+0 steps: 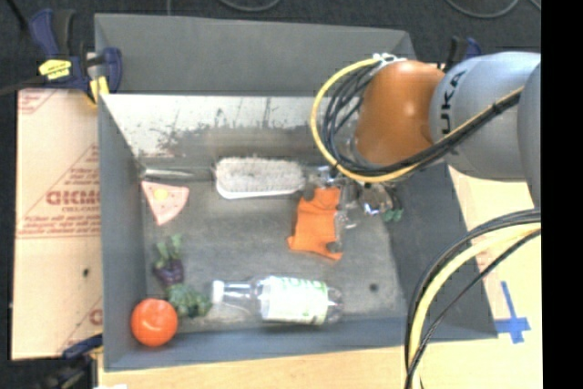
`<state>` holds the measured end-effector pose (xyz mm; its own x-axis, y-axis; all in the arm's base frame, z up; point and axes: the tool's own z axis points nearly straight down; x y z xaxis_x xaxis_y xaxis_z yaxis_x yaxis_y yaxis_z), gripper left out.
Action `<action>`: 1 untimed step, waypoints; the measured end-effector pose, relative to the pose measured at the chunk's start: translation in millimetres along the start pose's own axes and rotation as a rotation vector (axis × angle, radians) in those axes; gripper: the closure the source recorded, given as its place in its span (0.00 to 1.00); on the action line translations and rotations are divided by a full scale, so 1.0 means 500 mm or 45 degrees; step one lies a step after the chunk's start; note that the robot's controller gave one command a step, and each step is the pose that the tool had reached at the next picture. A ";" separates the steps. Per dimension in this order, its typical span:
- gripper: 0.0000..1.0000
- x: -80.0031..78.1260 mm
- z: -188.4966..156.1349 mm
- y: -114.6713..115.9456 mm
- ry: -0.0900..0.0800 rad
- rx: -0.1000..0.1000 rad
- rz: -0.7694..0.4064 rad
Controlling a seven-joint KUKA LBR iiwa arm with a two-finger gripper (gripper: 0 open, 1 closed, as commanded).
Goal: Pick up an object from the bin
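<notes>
My gripper [349, 203] is low in the right half of the bin, under the arm's orange cover. It sits at the upper right edge of a crumpled orange thing [312, 229] that lies on the bin floor. Just to the left, along the back wall, lies a white-bristled brush [258, 177], its right end close to the gripper. A small dark green bit [393, 215] shows just right of the gripper.
A clear plastic bottle with a green label [282, 300] lies along the front wall. A pink wedge-shaped slice [165, 199] rests at the left. Purple grapes [168, 266] and an orange fruit with green leaves [155, 322] sit in the front left corner.
</notes>
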<state>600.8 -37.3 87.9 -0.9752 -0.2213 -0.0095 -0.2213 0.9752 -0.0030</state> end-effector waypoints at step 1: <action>1.00 0.048 0.033 0.014 -0.003 0.003 -0.083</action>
<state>576.2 -35.9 71.3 -0.9588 -0.2840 -0.0113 -0.2840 0.9588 -0.0057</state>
